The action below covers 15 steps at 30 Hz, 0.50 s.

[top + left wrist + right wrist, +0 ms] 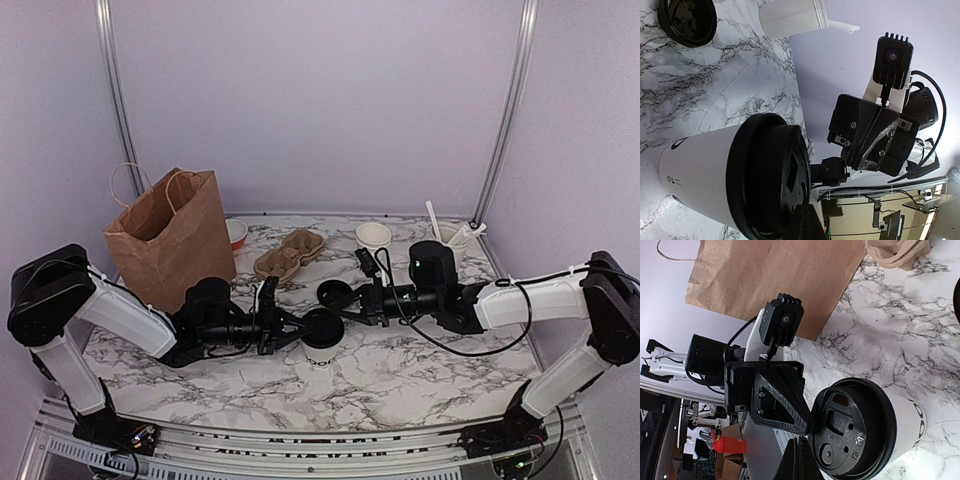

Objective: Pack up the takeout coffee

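The takeout coffee is a white paper cup with a black lid, upright on the marble table's middle. In the left wrist view its white side fills the lower left. My left gripper reaches in from the left, shut, with its tips against the lid's rim and nothing between them. From the right comes my right gripper, also shut and holding nothing, its fingertips right beside the lid. In the right wrist view the left gripper touches the lid's edge.
A brown paper bag stands open at the back left, with a cardboard cup carrier and a red-banded bowl beside it. A loose black lid, an empty white cup and a cup of utensils lie behind.
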{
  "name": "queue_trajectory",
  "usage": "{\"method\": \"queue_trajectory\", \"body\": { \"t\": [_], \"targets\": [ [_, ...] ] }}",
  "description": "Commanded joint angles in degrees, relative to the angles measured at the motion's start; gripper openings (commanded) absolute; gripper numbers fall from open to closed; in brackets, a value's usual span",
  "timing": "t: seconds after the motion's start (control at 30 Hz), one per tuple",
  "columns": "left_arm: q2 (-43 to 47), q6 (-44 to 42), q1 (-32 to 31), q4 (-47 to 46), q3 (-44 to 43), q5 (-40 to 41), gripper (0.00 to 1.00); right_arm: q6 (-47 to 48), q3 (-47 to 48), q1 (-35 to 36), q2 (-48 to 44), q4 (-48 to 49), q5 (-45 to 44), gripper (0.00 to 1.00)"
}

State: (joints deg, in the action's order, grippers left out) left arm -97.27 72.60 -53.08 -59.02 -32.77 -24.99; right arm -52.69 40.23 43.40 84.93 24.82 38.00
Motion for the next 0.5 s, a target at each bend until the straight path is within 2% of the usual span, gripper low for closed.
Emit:
{"method": "queue_trajectory", "body": {
  "t": [0.0,0.3,0.47],
  "targets": [
    [0.6,0.02,0.0,6.67,1.64,0.68,0.0,0.34,0.16,-0.59,0.33,0.21,0.04,0.0],
    [2.22,-3.44,-0.01,14.52,-1.35,0.82,0.0,0.94,3.6,-0.59,-0.7,0.28,0.81,0.0],
    [1.62,-3.73,-0.01,15.21,-2.52,0.81,0.0,-2.95,-1.97,-1.38,8.38,5.7,3.2,0.0]
  ]
}}
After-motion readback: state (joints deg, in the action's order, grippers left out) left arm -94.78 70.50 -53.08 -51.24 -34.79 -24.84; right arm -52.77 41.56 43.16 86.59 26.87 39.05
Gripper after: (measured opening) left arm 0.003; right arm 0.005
